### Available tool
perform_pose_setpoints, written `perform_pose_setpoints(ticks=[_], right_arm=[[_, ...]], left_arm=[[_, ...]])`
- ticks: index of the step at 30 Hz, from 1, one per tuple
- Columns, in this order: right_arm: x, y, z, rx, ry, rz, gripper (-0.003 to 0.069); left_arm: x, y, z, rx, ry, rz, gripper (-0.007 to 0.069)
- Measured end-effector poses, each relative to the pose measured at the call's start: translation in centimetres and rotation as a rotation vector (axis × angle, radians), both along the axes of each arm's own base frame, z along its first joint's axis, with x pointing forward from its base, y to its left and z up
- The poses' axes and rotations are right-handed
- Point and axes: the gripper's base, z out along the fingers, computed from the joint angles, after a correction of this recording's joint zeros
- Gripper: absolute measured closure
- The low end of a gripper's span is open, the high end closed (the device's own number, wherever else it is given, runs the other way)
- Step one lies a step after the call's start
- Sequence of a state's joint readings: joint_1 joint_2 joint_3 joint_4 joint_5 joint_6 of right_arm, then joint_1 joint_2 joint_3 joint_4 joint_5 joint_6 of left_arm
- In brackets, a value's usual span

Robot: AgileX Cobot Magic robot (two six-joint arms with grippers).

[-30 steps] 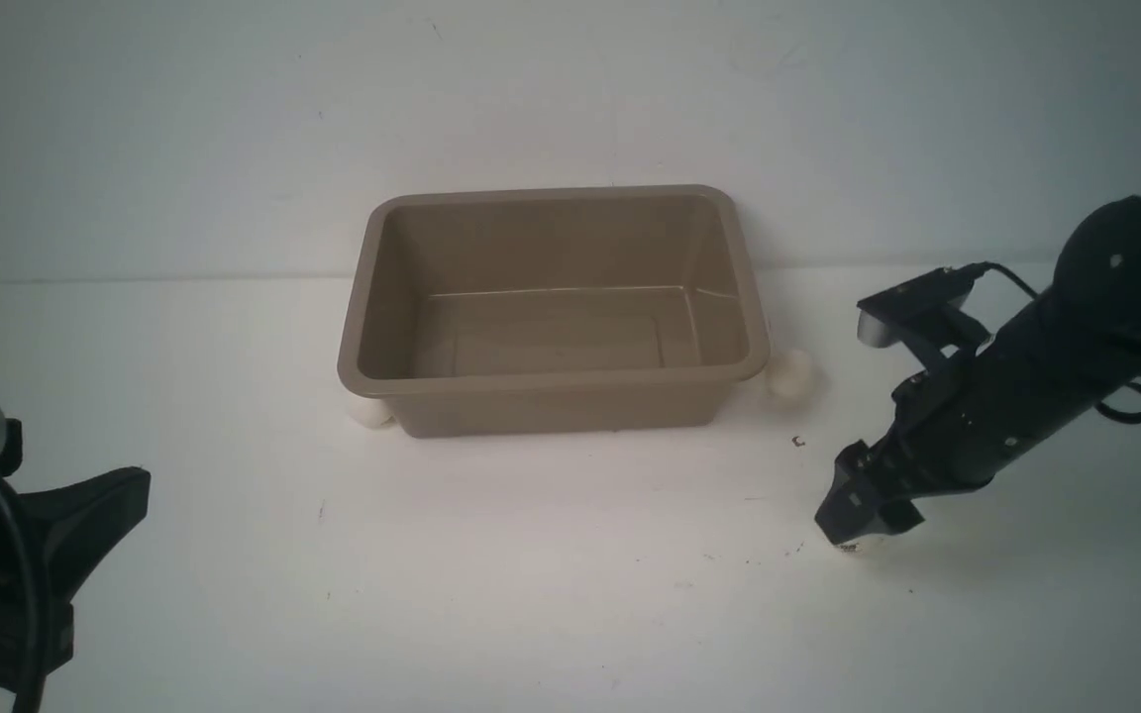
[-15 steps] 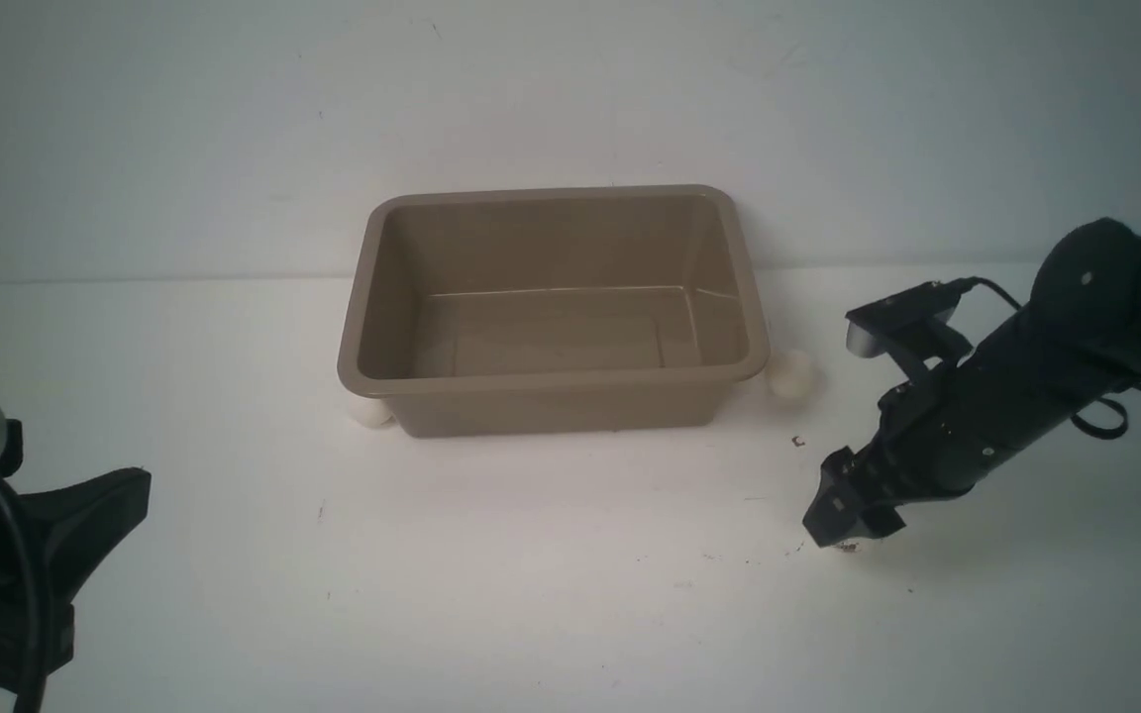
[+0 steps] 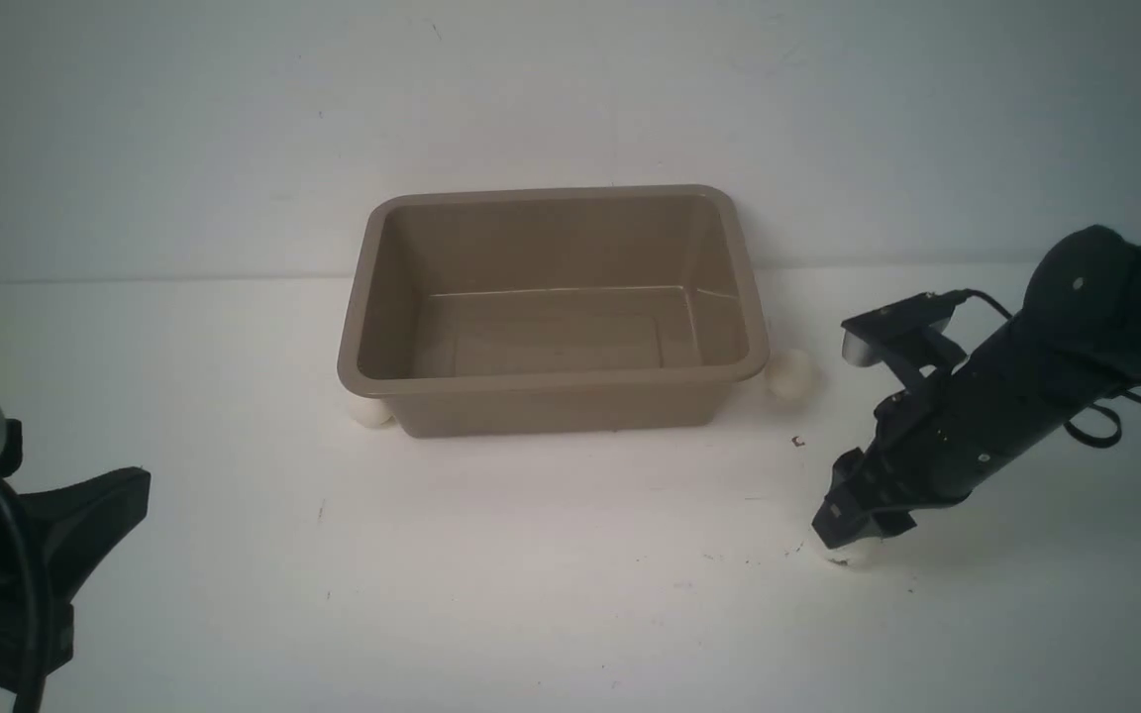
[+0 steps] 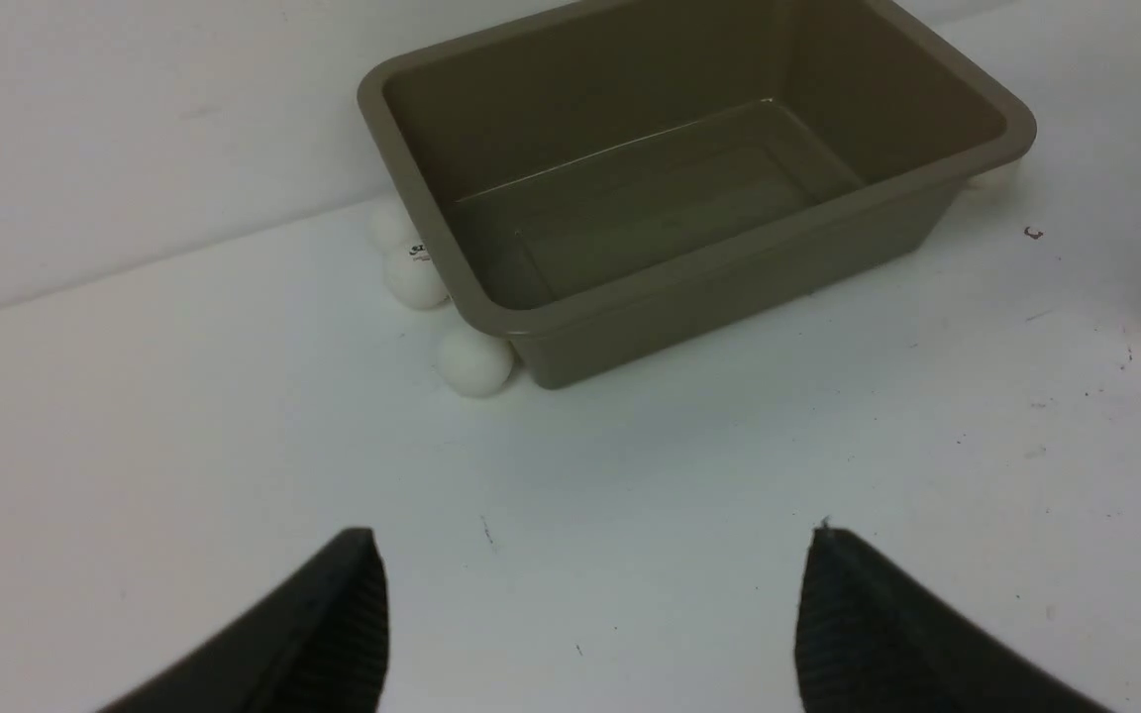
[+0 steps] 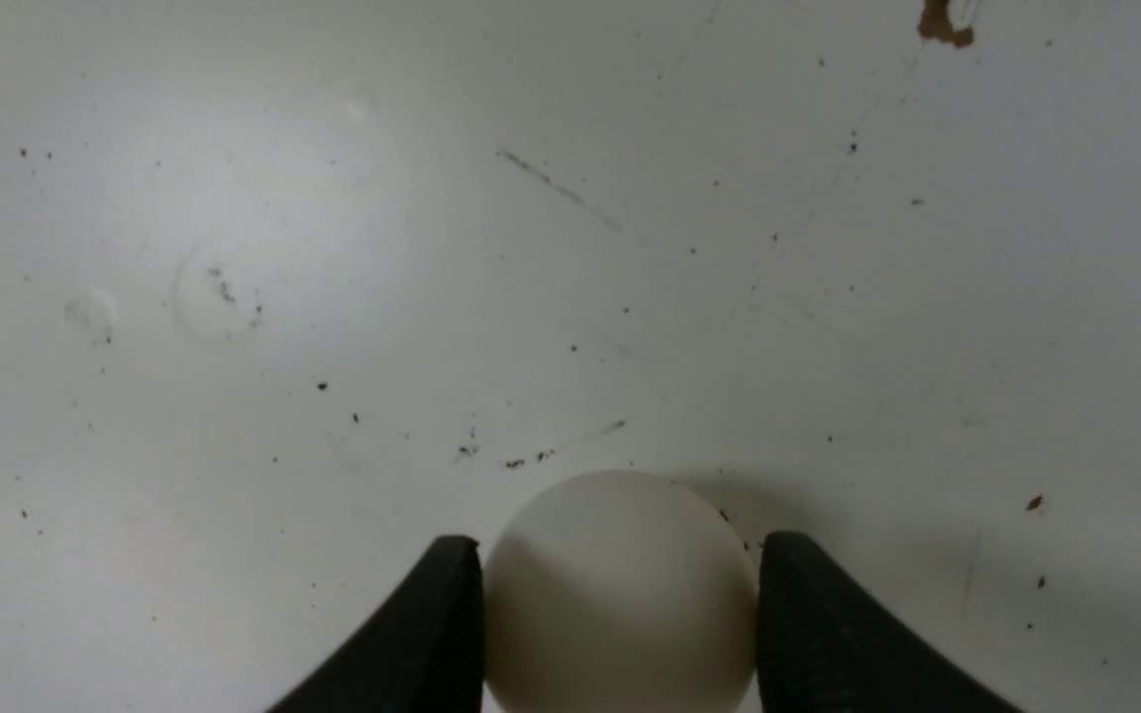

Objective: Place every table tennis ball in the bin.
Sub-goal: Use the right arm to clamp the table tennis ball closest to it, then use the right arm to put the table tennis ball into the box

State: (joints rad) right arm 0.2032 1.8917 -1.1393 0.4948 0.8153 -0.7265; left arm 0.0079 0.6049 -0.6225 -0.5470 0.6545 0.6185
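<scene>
Currently the right claw (image 3: 846, 535) is clamped on one table tennis ball (image 5: 620, 594) low over the desk (image 3: 531, 594), well right of the bin (image 3: 551, 380); the left claw (image 4: 590, 535) has its jaws wide apart.

Taupe bin (image 3: 551, 408), white table tennis balls (image 4: 472, 360)
The bin was glossy; one ball (image 4: 415, 279) bore dark print; the white table (image 3: 531, 584) was dark-speckled.

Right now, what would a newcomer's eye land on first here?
The empty brown bin stands mid-table, towards the back. To its right, nearer the robot, the right tool is shut on a white ball low at the white table. A left-corner ball and a right-corner ball sit beside the bin's near corners.
</scene>
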Motion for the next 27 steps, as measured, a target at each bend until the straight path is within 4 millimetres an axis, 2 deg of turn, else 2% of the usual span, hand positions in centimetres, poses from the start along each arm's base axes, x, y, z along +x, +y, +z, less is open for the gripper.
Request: perform_pose_setpoints(ticks=[9, 12, 13, 14, 15, 21, 23, 27], right_arm=[[0.3, -0.1, 0.3, -0.016, -0.021, 0.013, 0.0335], [1.2, 0.1, 2.4, -0.011, -0.061, 0.04, 0.0335], [1.2, 0.2, 2.5, -0.009, -0.061, 0.042, 0.0335], [1.7, 0.4, 5.0, 0.009, -0.109, 0.056, 0.0335], [2.0, 0.5, 6.6, 0.022, -0.139, 0.064, 0.0335], [3.8, 2.2, 14.5, 0.155, -0.344, 0.111, 0.0335], [4.6, 3.3, 16.6, 0.22, -0.411, 0.122, 0.0335], [6.8, 5.9, 17.4, 0.288, -0.46, 0.153, 0.0335]], left_arm=[[0.0, 0.0, 0.0, 0.0, -0.001, 0.0, 0.0125], [0.0, 0.0, 0.0, 0.0, -0.001, 0.0, 0.0125], [0.0, 0.0, 0.0, 0.0, -0.001, 0.0, 0.0125], [0.0, 0.0, 0.0, 0.0, 0.0, 0.0, 0.0125], [0.0, 0.0, 0.0, 0.0, 0.0, 0.0, 0.0125], [0.0, 0.0, 0.0, 0.0, 0.0, 0.0, 0.0125], [0.0, 0.0, 0.0, 0.0, 0.0, 0.0, 0.0125], [0.0, 0.0, 0.0, 0.0, 0.0, 0.0, 0.0125]])
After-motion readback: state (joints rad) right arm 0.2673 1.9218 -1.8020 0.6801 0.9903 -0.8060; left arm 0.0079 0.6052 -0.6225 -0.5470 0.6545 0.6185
